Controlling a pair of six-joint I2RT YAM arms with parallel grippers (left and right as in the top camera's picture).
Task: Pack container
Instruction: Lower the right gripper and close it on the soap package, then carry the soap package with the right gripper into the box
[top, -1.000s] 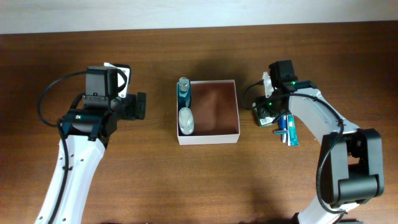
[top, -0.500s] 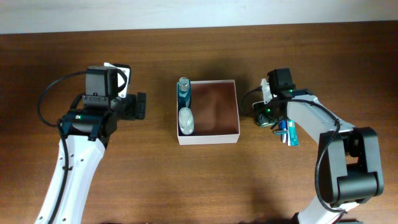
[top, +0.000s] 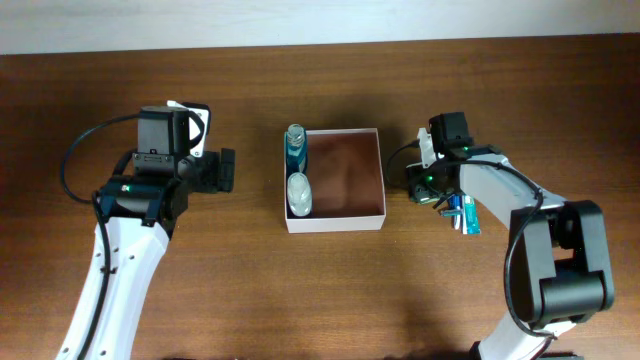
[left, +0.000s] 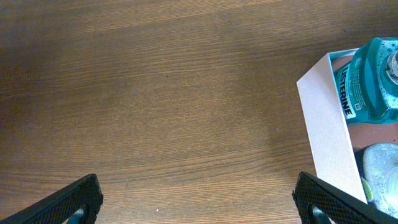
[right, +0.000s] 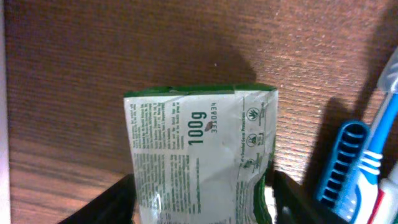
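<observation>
The container (top: 345, 217) is a square white-walled box with a reddish-brown floor at mid-table. Along its left wall lie a teal mouthwash bottle (top: 296, 148) and a white round item (top: 299, 193). To the right of it, my right gripper (top: 424, 186) straddles a white-and-green packet (right: 199, 143) marked 100g. Its fingers (right: 115, 199) sit against the packet's two side edges. My left gripper (top: 228, 170) hovers left of the container, wide open, with only bare wood between its fingers (left: 71, 199). In the left wrist view the container's wall (left: 326, 118) and the bottle (left: 370, 81) show at the right.
A blue-and-white toothbrush (right: 376, 149) and a blue ridged item (right: 342, 162) lie just right of the packet, seen from above as a blue cluster (top: 462, 212). Most of the container's floor (top: 345, 175) is bare. Brown wood table (top: 330, 290) all round.
My right wrist has shifted slightly down, and the packet has stayed in place. The left arm has not moved.
</observation>
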